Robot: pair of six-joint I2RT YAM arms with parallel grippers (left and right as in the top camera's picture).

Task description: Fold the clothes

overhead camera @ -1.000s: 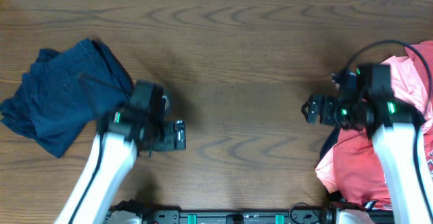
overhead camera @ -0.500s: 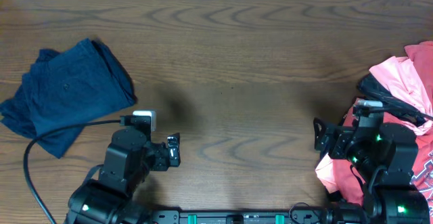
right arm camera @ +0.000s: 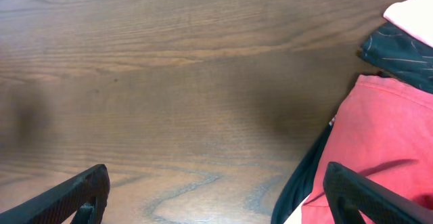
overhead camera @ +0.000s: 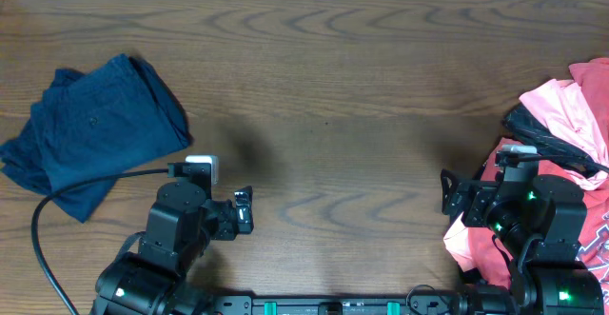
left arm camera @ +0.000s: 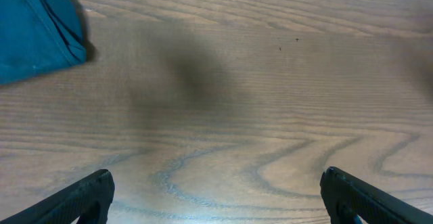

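A folded dark blue garment [overhead camera: 90, 129] lies at the left of the table; its corner shows in the left wrist view [left arm camera: 37, 28]. A heap of red and pink clothes [overhead camera: 571, 115] with a dark garment in it lies at the right edge, and shows in the right wrist view [right arm camera: 389, 129]. My left gripper [overhead camera: 243, 210] is open and empty over bare wood near the front, right of the blue garment; its fingers frame bare wood [left arm camera: 216, 193]. My right gripper [overhead camera: 447, 191] is open and empty, just left of the red heap [right arm camera: 216, 193].
The wooden table [overhead camera: 324, 96] stretches between the two garments. A black cable [overhead camera: 67, 196] runs from the left arm across the blue garment's front corner. The arm bases stand at the front edge.
Both arms have risen over the last second. Since half a second ago they have hardly moved. The clothes have not moved.
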